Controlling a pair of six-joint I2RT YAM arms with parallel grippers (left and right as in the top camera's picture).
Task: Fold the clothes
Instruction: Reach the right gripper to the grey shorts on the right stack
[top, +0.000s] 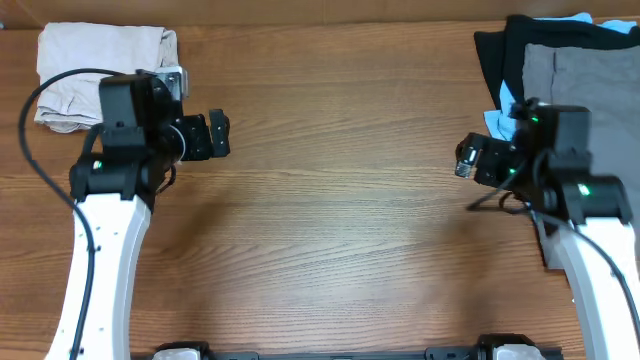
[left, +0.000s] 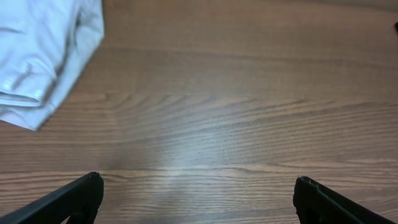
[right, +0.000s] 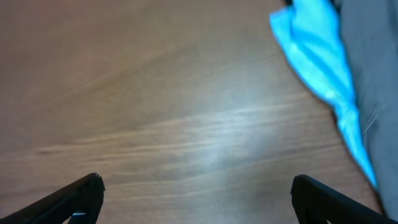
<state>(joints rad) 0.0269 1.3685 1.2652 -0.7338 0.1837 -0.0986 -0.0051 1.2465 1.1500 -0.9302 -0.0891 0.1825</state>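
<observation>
the grey shorts lie at the far right corner of the worktop, just beside the right hand on its outer side. this hand is empty and spread wide. the left hand, also wide, is well apart from them.

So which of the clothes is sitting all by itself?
The beige one, top left in the overhead view. The black garment, grey shorts and light-blue cloth overlap in a pile on the right.

Robot lab bench: wood-grain table, left arm, right arm.
</observation>
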